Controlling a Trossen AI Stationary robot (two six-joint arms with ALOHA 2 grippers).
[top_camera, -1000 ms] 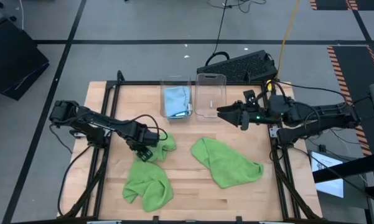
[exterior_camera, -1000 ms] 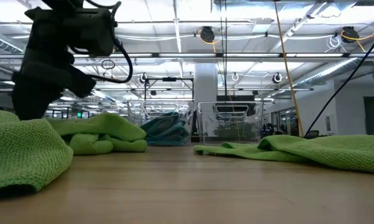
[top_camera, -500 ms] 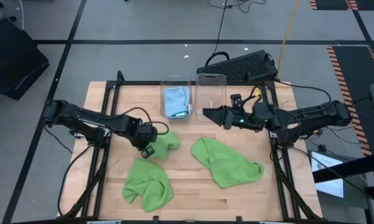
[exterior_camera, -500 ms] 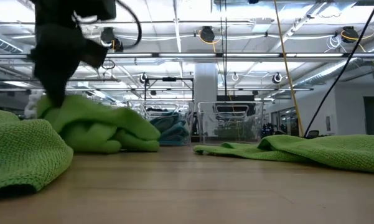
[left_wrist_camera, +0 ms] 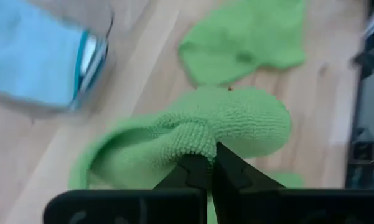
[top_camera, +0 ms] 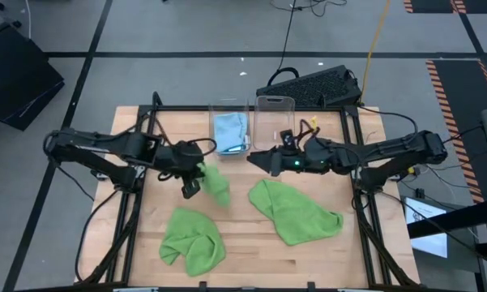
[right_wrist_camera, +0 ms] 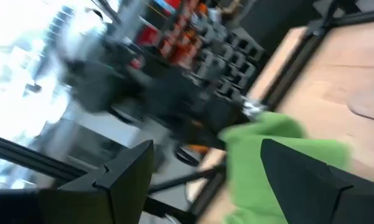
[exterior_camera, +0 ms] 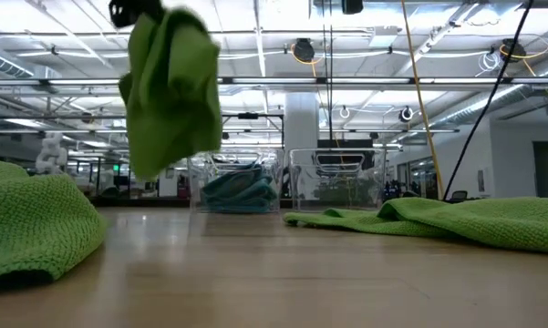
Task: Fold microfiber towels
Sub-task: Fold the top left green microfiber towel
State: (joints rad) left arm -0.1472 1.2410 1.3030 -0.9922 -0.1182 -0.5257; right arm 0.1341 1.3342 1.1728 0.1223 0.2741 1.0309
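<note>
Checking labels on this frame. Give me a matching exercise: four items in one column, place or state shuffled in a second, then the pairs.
Items
1. hanging green towel
2. blue towel
3. left gripper
4. right gripper

Place or state
A. inside a clear bin
B. jaws open, holding nothing
C. lifted clear of the table
D. jaws shut on cloth

Pairs: 1-C, 2-A, 3-D, 4-B
</note>
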